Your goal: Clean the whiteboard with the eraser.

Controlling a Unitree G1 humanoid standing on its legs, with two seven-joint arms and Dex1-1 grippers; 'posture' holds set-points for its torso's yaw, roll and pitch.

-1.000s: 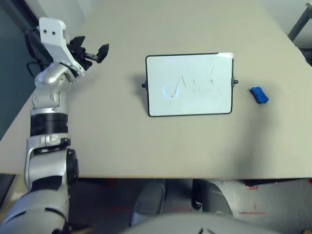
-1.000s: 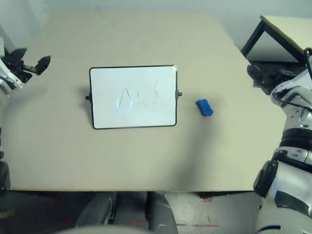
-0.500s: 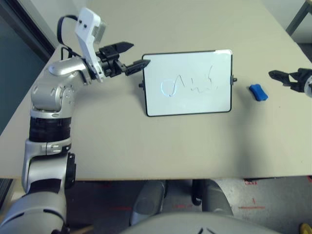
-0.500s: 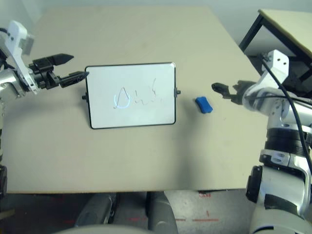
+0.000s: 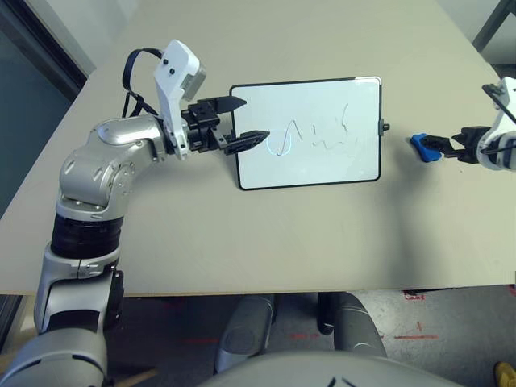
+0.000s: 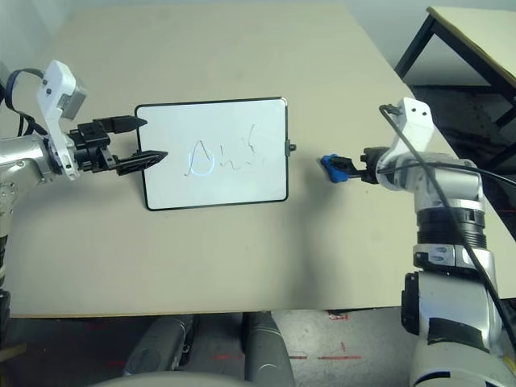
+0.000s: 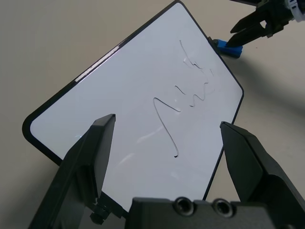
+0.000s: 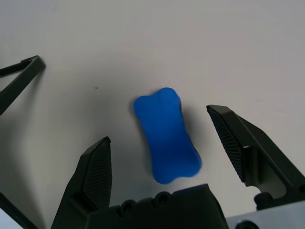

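Note:
The whiteboard (image 5: pixel 322 165) lies flat in the middle of the table, with thin scribbles (image 7: pixel 183 102) on it. My left gripper (image 5: pixel 255 119) hovers open over the board's left edge, fingers pointing right across the white surface (image 7: pixel 133 86). The eraser (image 8: pixel 167 136), a small bright blue block, lies on the table just right of the board (image 6: pixel 326 164). My right gripper (image 8: pixel 158 126) reaches in from the right and is open, one finger on each side of the eraser, neither pad touching it.
The beige table (image 5: pixel 242 242) has bare surface in front of the board and behind it. A second table with black legs (image 6: pixel 476 32) stands off the far right corner. The near table edge runs well below the board.
My left gripper has moved right, from beside the board's left edge to over it. My right gripper has moved left and now straddles the eraser. The board and eraser lie where they were.

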